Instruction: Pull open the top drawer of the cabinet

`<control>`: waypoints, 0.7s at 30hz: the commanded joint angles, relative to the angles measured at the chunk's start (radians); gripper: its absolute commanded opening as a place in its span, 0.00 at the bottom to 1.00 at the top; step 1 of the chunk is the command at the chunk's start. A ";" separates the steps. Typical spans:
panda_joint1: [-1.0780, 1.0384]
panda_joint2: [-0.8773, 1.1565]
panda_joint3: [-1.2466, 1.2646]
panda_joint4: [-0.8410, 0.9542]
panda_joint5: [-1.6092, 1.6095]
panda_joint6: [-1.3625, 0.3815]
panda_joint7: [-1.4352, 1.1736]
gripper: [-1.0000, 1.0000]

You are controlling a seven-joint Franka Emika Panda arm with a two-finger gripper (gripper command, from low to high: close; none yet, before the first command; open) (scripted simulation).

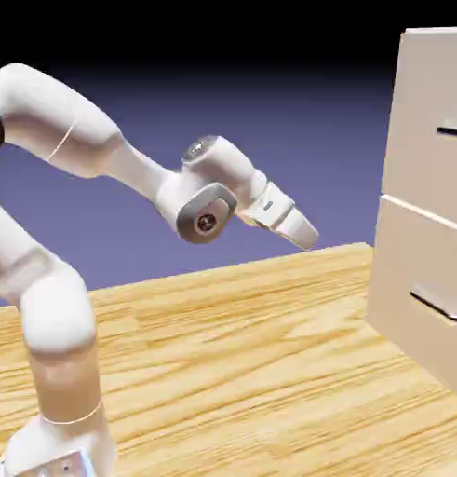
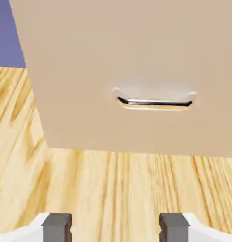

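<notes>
Top drawer (image 1: 427, 88): upper front of the cabinet (image 1: 396, 140), at the exterior view's right; looks shut.
Top handle (image 1: 452, 131): thin dark bar, long axis level across the drawer front.
Way from gripper to top handle: up and toward the exterior view's right, well apart, nothing touching.
Gripper (image 2: 116, 228): fingers spread wide, nothing between them; I have no hold on anything.
Gripper aim: slanting down, below the top handle's height. My hand view shows the lower drawer (image 2: 80, 85) and its lower handle (image 2: 158, 103), with the table (image 2: 108, 189) beneath; I can't see the top handle there.
Finger line vs bar: fingertips part side to side, about the same way the lower handle runs. The top bar looks parallel to it, so I'd judge a roll is needed to pinch across it.
Next move, my call: raise and level the gripper, roll it, then go in at the top handle.
Risk: going straight ahead could get me the wrong drawer.
</notes>
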 commanded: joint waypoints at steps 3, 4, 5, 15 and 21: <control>0.047 0.104 -0.098 0.047 0.131 -0.041 0.028 0.50; 0.063 0.139 -0.130 0.063 0.174 -0.054 0.038 0.50; 0.079 0.174 -0.163 0.079 0.218 -0.068 0.047 0.50; 0.237 0.522 -0.489 0.237 0.652 -0.203 0.142 0.50; 0.332 0.731 -0.684 0.332 0.913 -0.285 0.199 0.50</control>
